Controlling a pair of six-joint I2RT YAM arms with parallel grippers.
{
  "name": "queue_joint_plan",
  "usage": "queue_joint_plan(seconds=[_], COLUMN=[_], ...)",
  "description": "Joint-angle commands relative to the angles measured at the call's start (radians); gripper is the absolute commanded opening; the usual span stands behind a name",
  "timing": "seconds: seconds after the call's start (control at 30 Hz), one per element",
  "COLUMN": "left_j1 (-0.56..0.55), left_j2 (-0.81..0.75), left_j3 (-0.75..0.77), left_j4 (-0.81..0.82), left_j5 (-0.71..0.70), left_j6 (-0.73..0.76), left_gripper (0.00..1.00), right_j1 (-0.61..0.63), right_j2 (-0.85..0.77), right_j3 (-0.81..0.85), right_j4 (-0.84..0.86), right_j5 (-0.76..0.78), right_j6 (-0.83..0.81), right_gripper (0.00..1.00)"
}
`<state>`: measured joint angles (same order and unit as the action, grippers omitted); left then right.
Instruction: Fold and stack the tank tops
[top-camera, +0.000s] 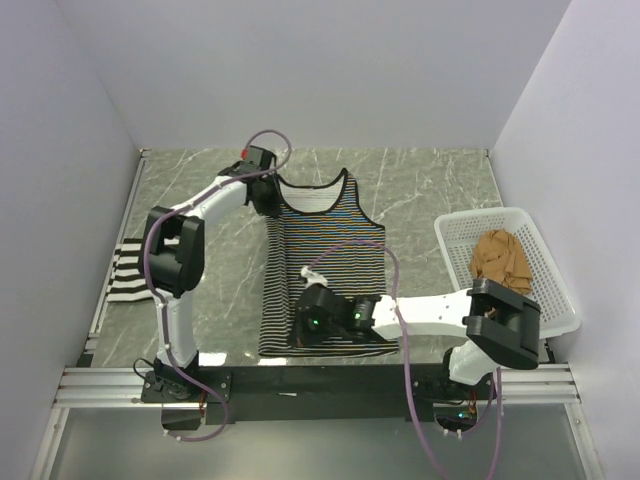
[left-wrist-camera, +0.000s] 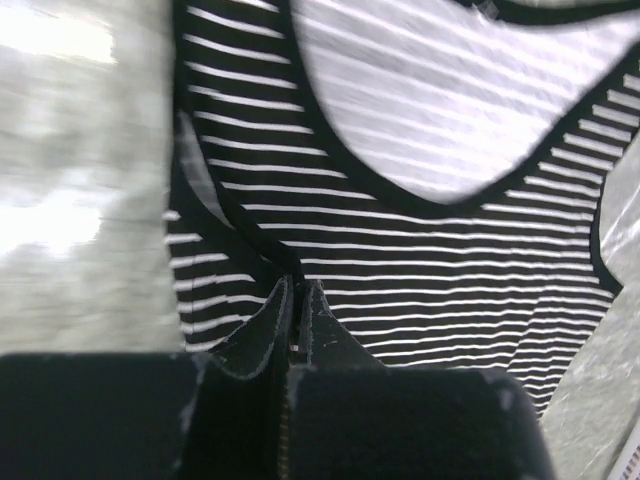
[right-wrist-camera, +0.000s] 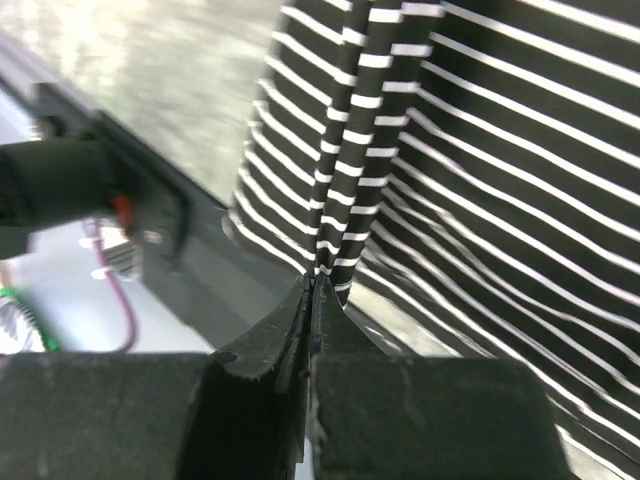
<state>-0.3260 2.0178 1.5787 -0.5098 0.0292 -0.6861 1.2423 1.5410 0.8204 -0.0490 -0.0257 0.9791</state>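
The bold-striped tank top (top-camera: 125, 272) lies at the left edge of the table (top-camera: 420, 185), about halfway between the far and near edges. It is folded into a flat rectangle, with its stripes running roughly left to right. Which way its neckline points cannot be told.

The left gripper (top-camera: 265, 200) reaches toward the far-left part of the table and sits at the left shoulder of the thin-striped tank top (top-camera: 330, 250). In the left wrist view its fingers (left-wrist-camera: 275, 320) are pressed together. The black trim of the armhole runs right into their tips, so they pinch the cloth there.

This long top lies flat in the middle of the table. Its long axis runs far to near, with the neckline and straps toward the far edge and the hem close to the near edge. Its thin stripes run left to right across it. Its left side looks slightly gathered inward.

The right gripper (top-camera: 300, 328) sits on the near-left corner of the hem. In the right wrist view its fingers (right-wrist-camera: 340, 345) are closed tight on a raised ridge of the striped fabric (right-wrist-camera: 500, 150), which climbs up out of the tips.

The basket (top-camera: 555, 290) stands at the right edge of the table. The tan-brown tank top (top-camera: 502, 258) is crumpled in its far half, with no clear direction.
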Motion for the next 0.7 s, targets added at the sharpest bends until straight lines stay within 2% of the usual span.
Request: queue_joint_plan(seconds=[0.0, 0.17, 0.67], left_j1=[-0.04, -0.079, -0.142], left_j2=[0.038, 0.073, 0.099], left_j3=[0.064, 0.086, 0.112], left_j4=[0.066, 0.08, 0.105], left_j5=[-0.023, -0.026, -0.026], left_j6=[-0.036, -0.056, -0.064], left_gripper=[0.01, 0.0, 0.01], right_j1=[0.002, 0.002, 0.003], right_j2=[-0.073, -0.12, -0.148], right_j3=[-0.095, -0.188, -0.279], right_j4=[0.046, 0.046, 0.08], right_j5=[0.004, 0.023, 0.073], right_j6=[0.062, 0.095, 0.141], right_gripper=[0.0, 0.0, 0.0])
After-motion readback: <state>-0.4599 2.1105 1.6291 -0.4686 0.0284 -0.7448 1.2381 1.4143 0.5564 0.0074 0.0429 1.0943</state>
